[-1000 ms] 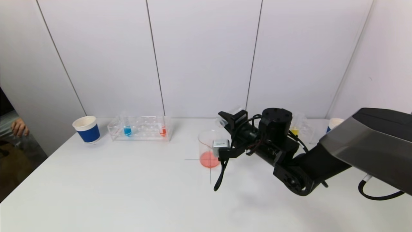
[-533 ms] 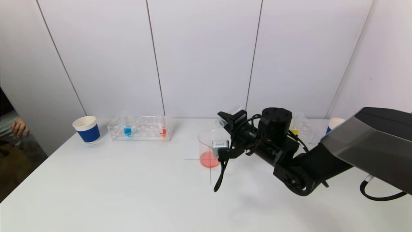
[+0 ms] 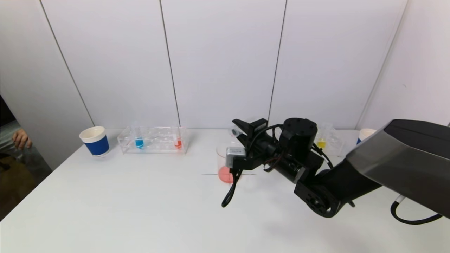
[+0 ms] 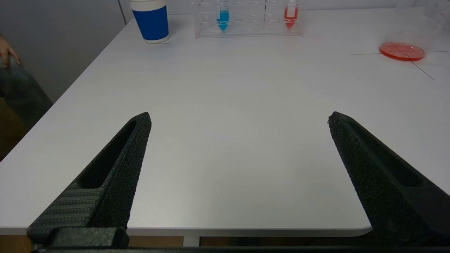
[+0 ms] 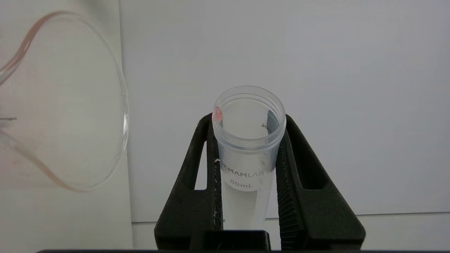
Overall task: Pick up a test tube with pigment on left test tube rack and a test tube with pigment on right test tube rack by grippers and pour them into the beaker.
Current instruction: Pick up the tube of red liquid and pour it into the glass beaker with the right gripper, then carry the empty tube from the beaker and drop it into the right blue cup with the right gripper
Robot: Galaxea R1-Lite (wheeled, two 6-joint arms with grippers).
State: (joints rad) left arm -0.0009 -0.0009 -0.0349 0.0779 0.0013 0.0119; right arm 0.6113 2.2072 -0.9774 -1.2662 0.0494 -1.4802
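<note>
My right gripper (image 3: 240, 128) is shut on a clear test tube (image 5: 248, 147), tipped on its side above the beaker (image 3: 221, 154). The tube looks empty apart from one red drop at its rim. The glass beaker holds red liquid at its bottom (image 4: 402, 51), and its rim (image 5: 121, 105) sits beside the tube's mouth. The left test tube rack (image 3: 154, 144) holds a blue tube (image 3: 139, 142) and a red tube (image 3: 178, 142). The right rack (image 3: 332, 140) holds a yellow tube (image 3: 321, 143). My left gripper (image 4: 239, 119) is open over the table's front edge, with nothing between its fingers.
A blue paper cup (image 3: 95, 141) stands left of the left rack, and another cup (image 3: 364, 135) at the far right. A black cable (image 3: 230, 191) hangs from my right wrist in front of the beaker. A person's hand (image 3: 21, 138) shows past the table's left edge.
My right gripper has shifted left with the tube, bringing the wrist farther across the beaker. The left gripper has not moved.
</note>
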